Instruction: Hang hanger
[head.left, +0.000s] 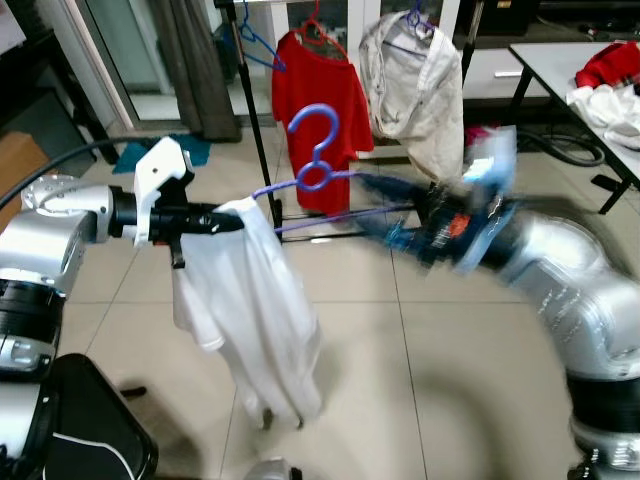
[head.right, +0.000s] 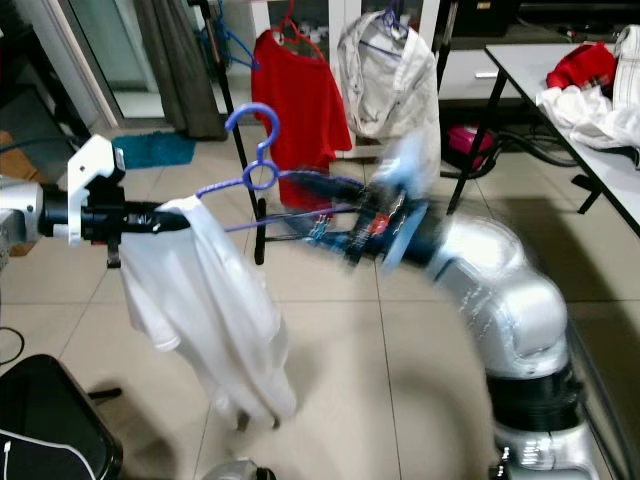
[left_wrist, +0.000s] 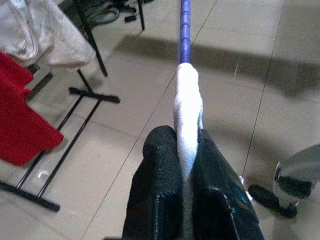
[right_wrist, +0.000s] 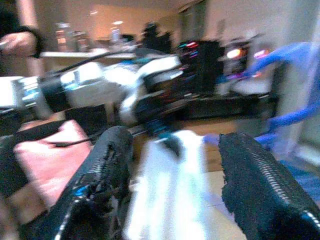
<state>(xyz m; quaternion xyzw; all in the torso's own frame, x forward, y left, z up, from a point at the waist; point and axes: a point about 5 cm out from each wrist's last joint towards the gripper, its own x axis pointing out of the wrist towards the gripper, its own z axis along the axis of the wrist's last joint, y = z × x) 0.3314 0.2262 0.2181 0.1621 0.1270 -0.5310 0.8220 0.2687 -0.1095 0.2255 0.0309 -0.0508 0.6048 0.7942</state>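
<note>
A purple plastic hanger (head.left: 318, 180) hangs in mid-air, hook upright, level with the floor. A white shirt (head.left: 250, 310) drapes from its left end, hanging limp.

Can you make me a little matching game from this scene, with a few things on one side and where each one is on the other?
Things:
1. white shirt
2. purple hanger
3. red shirt
4. left gripper

Places or states:
A. hanging on the black clothes rack in the background
B. pinched shut on white cloth
C. draped from the hanger, hanging toward the tiled floor
D. held up in the air between the two arms, hook pointing up

Pairs: 1-C, 2-D, 3-A, 4-B
</note>
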